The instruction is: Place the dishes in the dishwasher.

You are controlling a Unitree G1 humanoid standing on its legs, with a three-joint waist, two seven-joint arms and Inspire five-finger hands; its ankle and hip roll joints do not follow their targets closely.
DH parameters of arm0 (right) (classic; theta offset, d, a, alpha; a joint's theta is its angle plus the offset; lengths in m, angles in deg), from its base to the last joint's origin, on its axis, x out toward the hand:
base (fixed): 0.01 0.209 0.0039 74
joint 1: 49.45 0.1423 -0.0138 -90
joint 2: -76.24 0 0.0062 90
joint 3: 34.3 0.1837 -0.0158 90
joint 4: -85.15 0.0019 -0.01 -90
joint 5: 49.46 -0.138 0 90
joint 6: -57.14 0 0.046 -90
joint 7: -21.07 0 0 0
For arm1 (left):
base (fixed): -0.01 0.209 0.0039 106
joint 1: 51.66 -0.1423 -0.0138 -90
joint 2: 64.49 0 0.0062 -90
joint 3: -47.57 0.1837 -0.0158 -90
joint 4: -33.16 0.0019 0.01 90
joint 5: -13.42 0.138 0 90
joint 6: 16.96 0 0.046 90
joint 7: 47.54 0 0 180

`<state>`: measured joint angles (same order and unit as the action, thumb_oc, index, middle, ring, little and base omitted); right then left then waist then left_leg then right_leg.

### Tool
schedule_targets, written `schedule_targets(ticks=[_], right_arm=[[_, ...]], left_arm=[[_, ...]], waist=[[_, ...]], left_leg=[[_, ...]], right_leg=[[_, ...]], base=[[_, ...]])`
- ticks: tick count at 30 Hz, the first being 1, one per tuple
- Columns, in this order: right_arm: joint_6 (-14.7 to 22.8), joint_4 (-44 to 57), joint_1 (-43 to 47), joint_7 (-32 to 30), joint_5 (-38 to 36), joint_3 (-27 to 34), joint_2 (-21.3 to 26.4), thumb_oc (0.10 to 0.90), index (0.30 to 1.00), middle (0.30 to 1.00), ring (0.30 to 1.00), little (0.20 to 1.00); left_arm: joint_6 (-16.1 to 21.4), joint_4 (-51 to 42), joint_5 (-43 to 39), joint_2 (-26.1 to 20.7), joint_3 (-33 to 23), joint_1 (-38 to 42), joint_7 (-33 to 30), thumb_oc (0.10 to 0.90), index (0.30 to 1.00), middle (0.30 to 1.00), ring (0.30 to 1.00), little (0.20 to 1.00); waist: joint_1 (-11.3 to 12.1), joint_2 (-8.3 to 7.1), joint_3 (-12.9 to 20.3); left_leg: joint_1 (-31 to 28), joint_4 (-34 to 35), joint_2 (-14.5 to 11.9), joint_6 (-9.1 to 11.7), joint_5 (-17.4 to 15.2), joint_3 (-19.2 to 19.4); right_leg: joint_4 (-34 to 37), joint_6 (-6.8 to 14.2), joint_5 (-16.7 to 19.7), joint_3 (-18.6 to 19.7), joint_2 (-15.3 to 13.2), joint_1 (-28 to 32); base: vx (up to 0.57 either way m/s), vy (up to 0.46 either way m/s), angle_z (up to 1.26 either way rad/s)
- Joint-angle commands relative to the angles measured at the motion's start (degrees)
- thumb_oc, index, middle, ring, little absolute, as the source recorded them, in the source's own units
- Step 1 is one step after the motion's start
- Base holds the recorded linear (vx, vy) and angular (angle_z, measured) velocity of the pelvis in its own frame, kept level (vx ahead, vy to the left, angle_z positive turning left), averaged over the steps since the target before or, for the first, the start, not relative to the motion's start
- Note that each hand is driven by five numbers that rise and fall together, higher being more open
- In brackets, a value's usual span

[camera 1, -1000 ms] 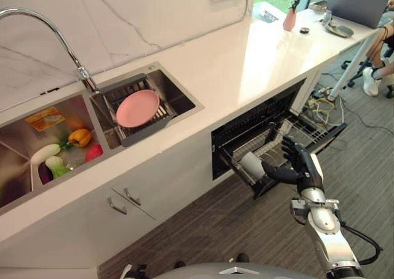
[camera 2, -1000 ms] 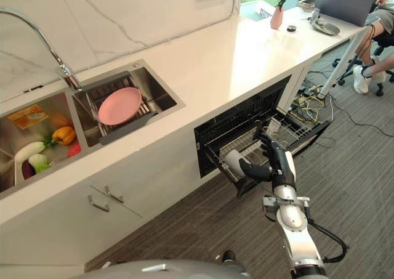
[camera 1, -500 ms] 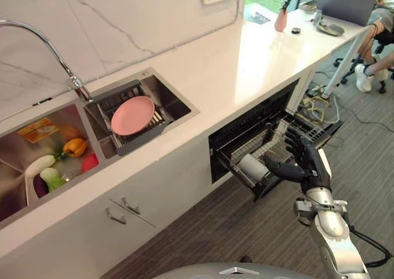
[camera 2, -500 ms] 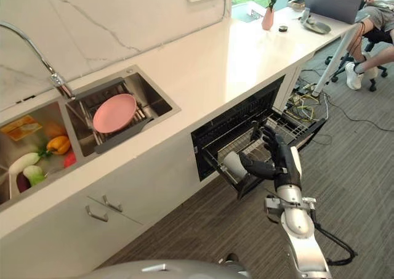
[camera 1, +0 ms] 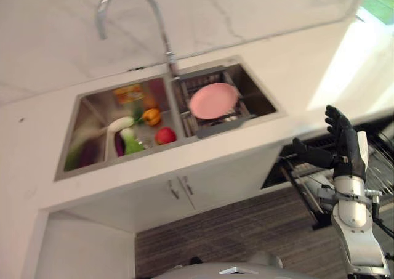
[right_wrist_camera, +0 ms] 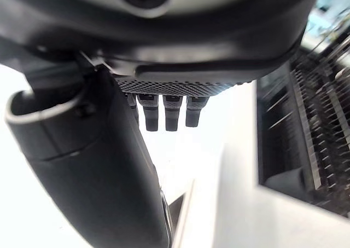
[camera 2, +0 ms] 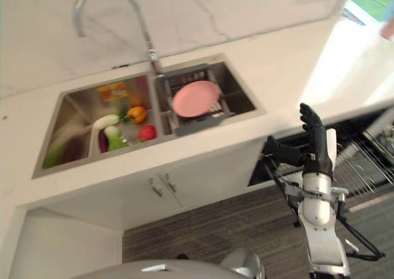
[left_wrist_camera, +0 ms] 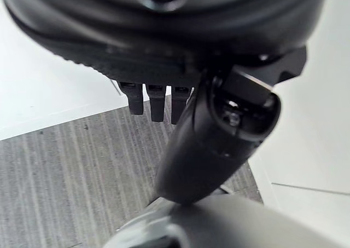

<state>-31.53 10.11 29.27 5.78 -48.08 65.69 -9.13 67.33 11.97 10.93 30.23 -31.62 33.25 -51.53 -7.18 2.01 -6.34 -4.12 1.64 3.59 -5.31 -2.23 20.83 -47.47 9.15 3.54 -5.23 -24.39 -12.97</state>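
The pink plate [camera 1: 213, 100] is lying in the wire rack [camera 1: 212, 111] of the sink's [camera 1: 86, 109] right basin, at about twelve o'clock from us on the counter [camera 1: 258, 69]. We are holding our right robot hand [camera 1: 341, 145] raised at three o'clock, fingers straight and spread, carrying nothing, above the open dishwasher [camera 2: 345, 162]. Our left robot hand [left_wrist_camera: 213, 133] is hanging empty over the floor, fingers relaxed. To do this step well, we are judging that the right robot hand should approach the plate's near rim and pinch it firmly. We are seeing no readable writing.
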Motion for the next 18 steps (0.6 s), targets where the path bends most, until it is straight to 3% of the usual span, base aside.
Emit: schedule_targets(ticks=[1,2,3,4,6,9,18], right_arm=[[7.2,9.4,8.4,-3.0,2.6,4.3,2.5,0.800,0.900,0.900,0.900,0.900],[7.5,10.3,9.1,-3.5,1.9,4.8,2.6,0.800,0.900,0.900,0.900,0.900],[7.8,10.0,10.6,-4.9,3.2,5.9,4.3,0.800,0.900,0.900,0.900,0.900],[7.6,9.5,10.7,-5.3,3.1,5.5,4.5,0.800,0.900,0.900,0.900,0.900],[7.7,9.7,9.6,-4.6,2.5,5.5,3.5,0.800,0.900,0.900,0.900,0.900],[8.2,8.5,9.2,-4.2,1.0,5.6,2.4,0.800,0.900,0.900,0.900,0.900],[8.6,6.4,7.1,0.3,-3.4,2.5,3.1,0.800,0.900,0.900,0.900,0.900]], left_arm=[[1.5,-2.2,1.4,2.9,-1.6,2.9,1.2,0.800,0.900,0.900,0.900,0.900],[1.8,-2.7,1.8,2.5,-1.0,3.1,1.0,0.800,0.900,0.900,0.900,0.900],[2.3,-3.5,4.1,1.8,1.1,3.4,1.7,0.800,0.900,0.900,0.900,0.900],[2.0,-3.9,3.2,1.7,0.7,3.5,1.8,0.800,0.900,0.900,0.900,0.900],[1.7,-1.9,3.3,1.7,-0.5,4.6,1.0,0.800,0.900,0.900,0.900,0.900],[1.8,-0.3,3.1,2.2,-2.2,3.3,0.7,0.800,0.900,0.900,0.900,0.900],[1.8,3.5,6.4,3.2,-1.6,2.3,2.1,0.800,0.900,0.900,0.900,0.900]], waist=[[-1.6,2.00,-0.6],[-1.7,2.07,-1.0],[-2.6,0.95,-1.4],[-2.2,0.47,-1.5],[-1.6,-0.57,-0.8],[-0.2,-0.77,1.1],[0.3,-0.42,3.0]], left_leg=[[-3.0,3.1,-7.1,5.4,0.3,-2.1],[-3.0,3.0,-7.1,5.8,0.4,-4.0],[-3.5,3.1,-6.9,6.8,0.0,-5.7],[-3.4,2.7,-7.1,7.0,0.0,-5.9],[-3.8,2.5,-7.4,7.3,-0.4,-6.1],[-4.5,2.2,-8.5,8.1,-0.6,-4.8],[-7.6,2.5,-10.0,9.5,-0.8,-1.9]], right_leg=[[20.8,1.2,-1.6,-2.9,8.6,8.1],[26.2,0.6,-2.7,-2.6,9.7,8.3],[36.0,1.4,-2.0,0.8,11.1,7.4],[38.8,2.4,-2.5,0.8,11.1,9.0],[39.7,2.1,-2.0,0.4,10.7,10.8],[43.8,1.9,-2.2,-2.2,11.0,13.4],[49.4,1.0,-2.7,-1.5,13.3,17.2]], base=[[0.10,-0.064,0.60],[0.16,-0.134,0.76],[0.17,-0.132,1.28],[0.16,-0.137,1.32],[0.07,-0.116,1.25],[0.11,-0.119,0.92],[0.07,-0.085,-0.49]])
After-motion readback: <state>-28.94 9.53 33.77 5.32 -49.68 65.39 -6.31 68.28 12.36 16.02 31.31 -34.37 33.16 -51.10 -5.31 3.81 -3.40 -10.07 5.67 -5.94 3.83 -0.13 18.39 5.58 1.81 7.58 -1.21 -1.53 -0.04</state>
